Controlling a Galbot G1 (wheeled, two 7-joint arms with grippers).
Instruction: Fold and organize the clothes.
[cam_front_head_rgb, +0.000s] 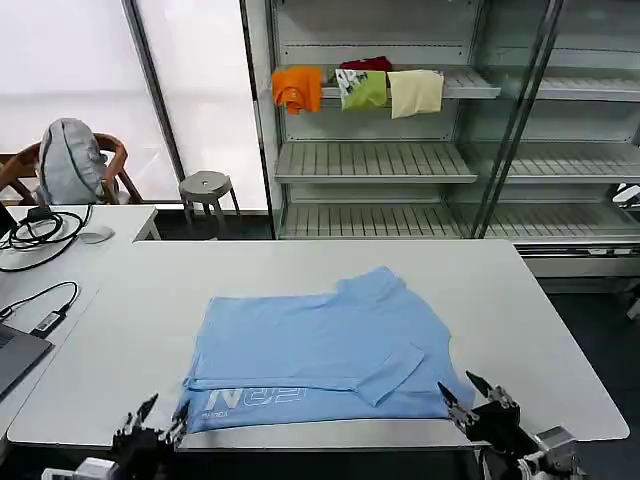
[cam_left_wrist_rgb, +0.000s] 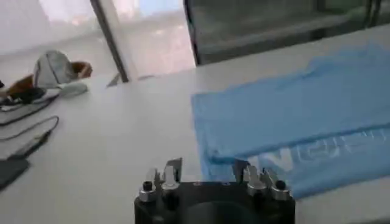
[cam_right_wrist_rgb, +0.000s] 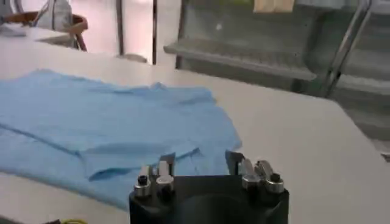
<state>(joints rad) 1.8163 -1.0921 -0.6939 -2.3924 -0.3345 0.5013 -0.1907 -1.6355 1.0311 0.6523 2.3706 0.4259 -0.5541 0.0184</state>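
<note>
T-shirt (cam_front_head_rgb: 320, 350) lettering part-covered, pincers (cam_front_head_rgb: 160, 421) (cam_front_head_rgb: 468, 397) gaping

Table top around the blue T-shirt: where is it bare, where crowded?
Bare: the white table right of the T-shirt, the far strip toward the shelves, and the band on its left. Crowded: the near edge, with the left gripper and right gripper, and the far-left cables.

1. Head view — high, looking forward and down across the table (cam_front_head_rgb: 120, 300) to the shelves (cam_front_head_rgb: 380, 160) behind.
2. Left wrist view — low, just behind the left gripper (cam_left_wrist_rgb: 207, 173), facing the shirt (cam_left_wrist_rgb: 292, 122) near its lettered edge.
3. Right wrist view — low behind the right gripper (cam_right_wrist_rgb: 200, 164), facing the shirt's other corner.
4. Shared by all: shirt and tabletop.
</note>
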